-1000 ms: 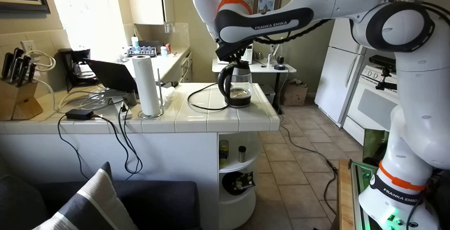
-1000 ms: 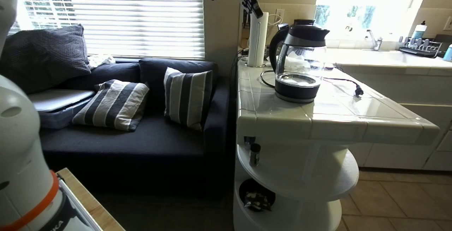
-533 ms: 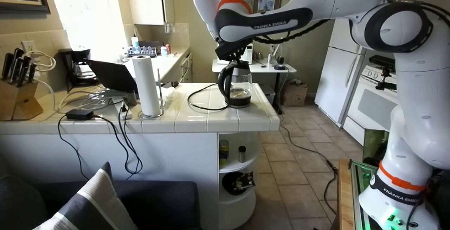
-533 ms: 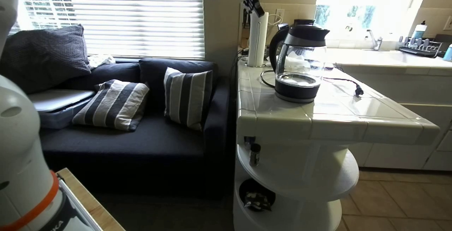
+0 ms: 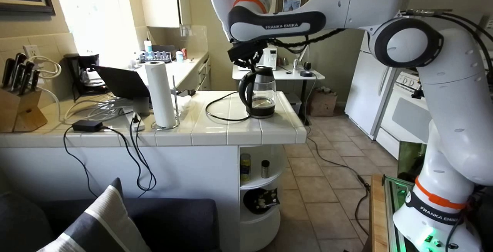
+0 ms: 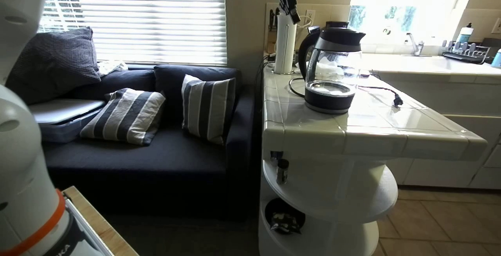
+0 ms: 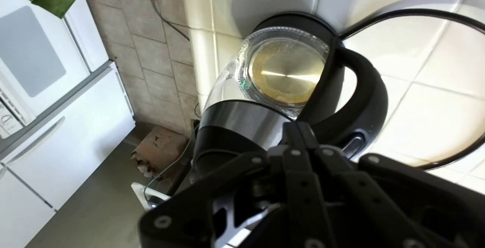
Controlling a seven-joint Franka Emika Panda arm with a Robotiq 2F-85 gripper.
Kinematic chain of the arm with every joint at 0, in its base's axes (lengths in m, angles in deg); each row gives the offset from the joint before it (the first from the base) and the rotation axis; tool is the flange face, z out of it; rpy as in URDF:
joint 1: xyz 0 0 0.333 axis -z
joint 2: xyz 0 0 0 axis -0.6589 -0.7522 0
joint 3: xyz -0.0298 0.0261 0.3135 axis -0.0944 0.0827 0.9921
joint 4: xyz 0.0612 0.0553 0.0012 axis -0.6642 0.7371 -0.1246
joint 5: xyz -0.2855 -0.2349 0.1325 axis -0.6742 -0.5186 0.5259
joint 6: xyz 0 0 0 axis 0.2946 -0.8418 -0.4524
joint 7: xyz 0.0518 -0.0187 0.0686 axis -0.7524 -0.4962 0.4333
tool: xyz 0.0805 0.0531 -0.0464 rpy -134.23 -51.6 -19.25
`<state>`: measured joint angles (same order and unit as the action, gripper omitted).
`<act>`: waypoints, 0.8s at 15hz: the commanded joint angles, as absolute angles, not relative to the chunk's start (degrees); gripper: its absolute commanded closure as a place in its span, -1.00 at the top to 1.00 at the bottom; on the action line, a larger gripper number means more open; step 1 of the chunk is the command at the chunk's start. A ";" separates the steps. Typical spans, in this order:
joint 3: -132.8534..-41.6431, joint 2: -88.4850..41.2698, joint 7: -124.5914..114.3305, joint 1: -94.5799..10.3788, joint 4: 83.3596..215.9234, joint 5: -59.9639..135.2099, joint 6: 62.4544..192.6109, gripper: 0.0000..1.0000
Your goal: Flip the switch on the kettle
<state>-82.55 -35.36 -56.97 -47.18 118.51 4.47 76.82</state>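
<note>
The kettle stands upright on the white tiled counter, with a glass body (image 5: 265,90), silver band, black top and black loop handle. It shows in both exterior views (image 6: 332,70) and in the wrist view (image 7: 246,121). An oval button (image 7: 354,145) sits on the handle in the wrist view, just right of the fingertips. My gripper (image 7: 298,130) is shut with its fingertips together and nothing between them. In an exterior view the gripper (image 5: 253,66) appears just above the handle. In an exterior view the gripper (image 6: 295,18) is above and left of the handle, apart from it.
The kettle's black cord (image 5: 219,118) loops over the counter (image 5: 215,138). A paper-towel roll (image 5: 160,94) stands along the counter, with a black laptop (image 5: 119,80) behind it. A knife block (image 5: 21,107) is at the far end. The counter's edge is close to the kettle.
The gripper has shifted left in an exterior view, over the kettle's handle, and right and slightly down in an exterior view, closer to the handle. The arm's elbow has moved. The kettle has not moved.
</note>
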 commanded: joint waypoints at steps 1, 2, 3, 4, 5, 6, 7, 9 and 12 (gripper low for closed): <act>-82.10 -39.98 -55.11 -45.42 112.04 7.43 78.61 -1.00; -82.17 -40.66 -54.90 -45.27 111.12 7.37 79.23 -1.00; -82.17 -41.43 -54.35 -45.10 110.09 7.38 79.42 -1.00; -82.17 -42.08 -53.67 -44.93 109.30 7.17 80.04 -1.00; -82.18 -42.73 -53.32 -44.86 108.60 6.99 80.29 -1.00; -82.08 -43.39 -53.11 -44.72 107.86 7.19 80.70 -1.00; -82.16 -43.99 -53.02 -44.73 107.29 6.93 81.06 -1.00; -82.14 -45.12 -53.06 -44.71 106.21 6.99 81.36 -1.00; -82.29 -46.46 -53.38 -44.73 105.01 6.71 81.61 -1.00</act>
<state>-82.51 -43.80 -54.13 -45.16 108.51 5.94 81.18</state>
